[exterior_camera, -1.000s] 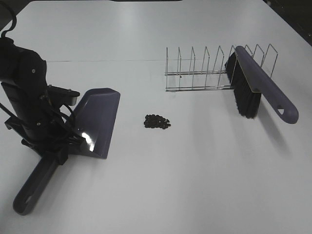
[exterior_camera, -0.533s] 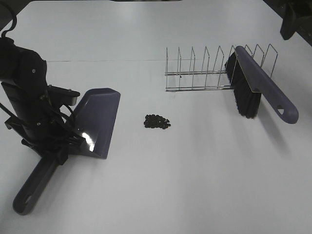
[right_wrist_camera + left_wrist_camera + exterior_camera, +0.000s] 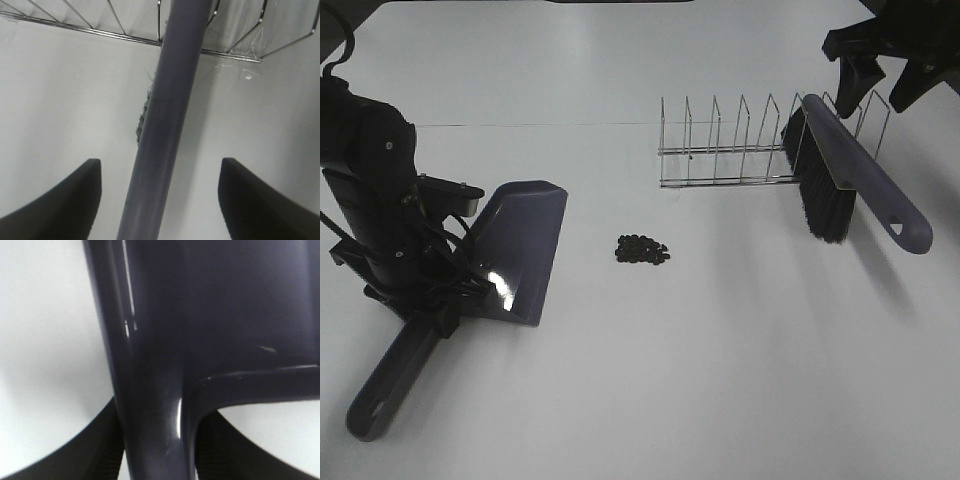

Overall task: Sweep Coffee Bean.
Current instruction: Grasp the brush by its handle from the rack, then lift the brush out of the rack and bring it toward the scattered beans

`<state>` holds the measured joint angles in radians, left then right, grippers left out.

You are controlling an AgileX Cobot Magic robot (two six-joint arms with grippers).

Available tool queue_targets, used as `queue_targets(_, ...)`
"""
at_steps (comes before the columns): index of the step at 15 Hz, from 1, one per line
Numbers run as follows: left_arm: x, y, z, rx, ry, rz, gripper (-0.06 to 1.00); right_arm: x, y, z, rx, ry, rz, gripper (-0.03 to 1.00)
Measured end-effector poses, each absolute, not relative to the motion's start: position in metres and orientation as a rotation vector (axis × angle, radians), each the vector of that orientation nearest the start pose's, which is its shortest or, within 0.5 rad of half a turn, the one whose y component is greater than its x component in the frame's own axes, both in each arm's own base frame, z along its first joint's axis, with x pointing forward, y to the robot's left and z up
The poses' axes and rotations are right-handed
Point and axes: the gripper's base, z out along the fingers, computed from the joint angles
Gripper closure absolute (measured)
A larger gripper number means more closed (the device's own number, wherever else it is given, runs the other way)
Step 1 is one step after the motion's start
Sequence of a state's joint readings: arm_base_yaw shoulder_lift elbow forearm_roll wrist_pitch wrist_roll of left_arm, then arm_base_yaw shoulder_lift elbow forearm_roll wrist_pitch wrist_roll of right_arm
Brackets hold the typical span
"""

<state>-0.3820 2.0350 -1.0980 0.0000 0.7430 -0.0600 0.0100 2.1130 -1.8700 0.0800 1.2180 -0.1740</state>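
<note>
1. One cluster of coffee bean (image 3: 642, 249) sits just left of the middle of the high view. It's a few dozen tiny dark oval pieces packed into a low flat patch, with a few loose at the right edge. They're too small for me to count exactly.
2. The beans lie on the bare white table (image 3: 720, 380), touching nothing else.
3. There's one dustpan (image 3: 525, 250) to the left of the beans, near them but apart. It's dark purple-grey and its long edge faces the cluster. Its handle runs down towards the lower left of the frame.
4. There's one left gripper (image 3: 157, 450), and I've got it clamped on the dustpan's handle. In the wrist view the ribbed fingers (image 3: 102, 445) press against both sides of it.
5. One wire rack (image 3: 730, 155) stands upper right of the beans, well apart from them.
6. One brush (image 3: 865, 185) leans in the right end of the rack. Its black bristles are down on the table and its handle slopes towards the right of the frame.
7. There's one right gripper (image 3: 882, 85), in the upper right corner above the brush. It's spread wide. In the wrist view the brush handle (image 3: 165, 135) passes between the fingers (image 3: 55, 200), clear of both.
</note>
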Motion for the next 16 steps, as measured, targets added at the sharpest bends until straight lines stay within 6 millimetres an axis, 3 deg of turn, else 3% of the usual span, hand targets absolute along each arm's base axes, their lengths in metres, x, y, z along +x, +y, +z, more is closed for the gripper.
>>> queue_targets(4, 0.316, -0.127, 0.093, 0.507, 3.122, 0.008, 0.58, 0.462, 0.011, 0.198, -0.251, 2.961, 0.085, 0.39)
queue_targets(8, 0.316, -0.127, 0.093, 0.507, 3.122, 0.008, 0.58, 0.472, 0.011, 0.170, -0.254, 2.955, 0.079, 0.41)
queue_targets(10, 0.316, -0.127, 0.093, 0.507, 3.123, 0.008, 0.58, 0.473, 0.011, 0.167, -0.257, 2.948, 0.077, 0.53)
queue_targets(11, 0.316, -0.127, 0.093, 0.507, 3.123, 0.008, 0.58, 0.473, 0.011, 0.167, -0.254, 2.949, 0.077, 0.64)
queue_targets(14, 0.316, -0.126, 0.093, 0.519, 3.124, 0.020, 0.58, 0.469, 0.008, 0.172, -0.255, 2.977, 0.059, 0.65)
queue_targets(16, 0.317, -0.126, 0.094, 0.532, 3.125, 0.029, 0.58, 0.464, 0.008, 0.194, -0.242, 2.958, 0.047, 0.66)
